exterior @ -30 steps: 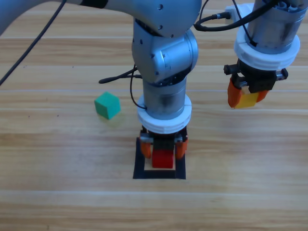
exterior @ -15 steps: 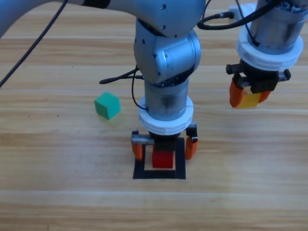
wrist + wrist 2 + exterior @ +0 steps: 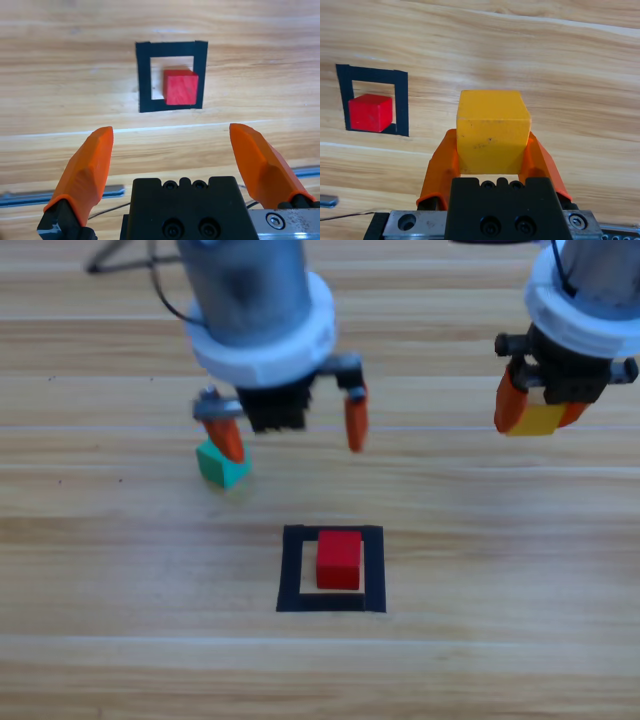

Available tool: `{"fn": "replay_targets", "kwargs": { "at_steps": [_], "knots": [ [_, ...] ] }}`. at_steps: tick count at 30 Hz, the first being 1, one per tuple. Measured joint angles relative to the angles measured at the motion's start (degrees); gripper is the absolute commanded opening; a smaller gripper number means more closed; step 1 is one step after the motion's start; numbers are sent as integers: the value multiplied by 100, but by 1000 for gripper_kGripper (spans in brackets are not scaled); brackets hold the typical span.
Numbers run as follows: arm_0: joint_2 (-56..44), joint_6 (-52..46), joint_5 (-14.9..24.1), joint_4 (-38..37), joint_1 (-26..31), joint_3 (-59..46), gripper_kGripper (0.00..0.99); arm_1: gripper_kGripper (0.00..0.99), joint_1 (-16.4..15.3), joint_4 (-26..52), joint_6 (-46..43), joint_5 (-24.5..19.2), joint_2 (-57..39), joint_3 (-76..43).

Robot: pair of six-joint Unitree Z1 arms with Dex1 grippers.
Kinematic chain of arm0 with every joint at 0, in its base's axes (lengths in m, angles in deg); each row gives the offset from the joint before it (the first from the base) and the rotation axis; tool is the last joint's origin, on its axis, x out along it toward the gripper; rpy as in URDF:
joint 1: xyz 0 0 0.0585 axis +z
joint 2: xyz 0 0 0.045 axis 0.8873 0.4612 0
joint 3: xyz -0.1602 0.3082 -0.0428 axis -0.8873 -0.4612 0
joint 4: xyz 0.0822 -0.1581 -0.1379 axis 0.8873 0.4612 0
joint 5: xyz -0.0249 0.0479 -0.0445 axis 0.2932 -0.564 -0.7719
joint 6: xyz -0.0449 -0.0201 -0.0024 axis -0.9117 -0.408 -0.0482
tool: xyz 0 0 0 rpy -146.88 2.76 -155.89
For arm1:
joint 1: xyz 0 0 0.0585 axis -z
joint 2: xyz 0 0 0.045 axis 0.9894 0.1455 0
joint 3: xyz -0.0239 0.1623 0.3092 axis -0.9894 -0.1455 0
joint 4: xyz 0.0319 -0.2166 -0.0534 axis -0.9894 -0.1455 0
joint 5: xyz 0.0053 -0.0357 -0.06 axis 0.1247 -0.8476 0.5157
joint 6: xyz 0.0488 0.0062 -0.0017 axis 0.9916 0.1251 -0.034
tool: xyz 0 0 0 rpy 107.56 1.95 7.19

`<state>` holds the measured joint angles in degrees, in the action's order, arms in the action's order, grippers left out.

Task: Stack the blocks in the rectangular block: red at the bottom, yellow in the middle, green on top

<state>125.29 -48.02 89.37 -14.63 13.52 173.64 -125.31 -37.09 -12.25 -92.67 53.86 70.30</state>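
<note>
The red cube (image 3: 339, 559) sits inside the black tape square (image 3: 291, 575) at lower centre of the frame. My left end effector (image 3: 291, 434) hangs above it at upper left, jaws spread and empty, beside the green cube (image 3: 219, 466). My right end effector (image 3: 541, 412), at upper right, pinches the yellow cube (image 3: 537, 420).

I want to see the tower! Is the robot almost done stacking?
Not yet. The red block already sits inside the black tape square, so the bottom is done. The right hand holds the yellow block in the air, next to go on. The left hand is open, above the green block, which lies on the table and goes last.
</note>
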Motion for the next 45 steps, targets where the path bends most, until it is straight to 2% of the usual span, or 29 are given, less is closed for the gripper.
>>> {"fn": "replay_targets", "kwargs": {
  "at_steps": [4,10,13,16,18,21,25,29,45],
  "knots": [
    [-476,847,218,173,286,-30,990,0,-251,0,312,10,-18,0],
    [-832,2792,283,174,1030,-129,990,0,-615,-2,839,465,108,169],
    [-852,3656,283,168,1427,-129,990,0,-803,-158,982,476,315,644],
    [-934,4396,281,-33,1766,-164,990,0,-973,-662,1133,479,754,1603],
    [-993,4817,198,-158,1969,-164,990,0,-1076,-1095,1234,479,1097,2235],
    [-1040,5347,-200,-219,2307,-164,990,0,-1219,-1552,1388,479,1662,2949],
    [-1040,5744,-796,-223,2808,-276,990,0,-1365,-1692,1624,515,2185,3238],
    [-995,5884,-1050,-223,3180,-374,990,0,-1440,-1739,1745,617,2417,3474],
    [-817,6006,-1247,-334,3391,-579,990,0,-1489,-1743,1954,663,2918,3681]
  ]
}}
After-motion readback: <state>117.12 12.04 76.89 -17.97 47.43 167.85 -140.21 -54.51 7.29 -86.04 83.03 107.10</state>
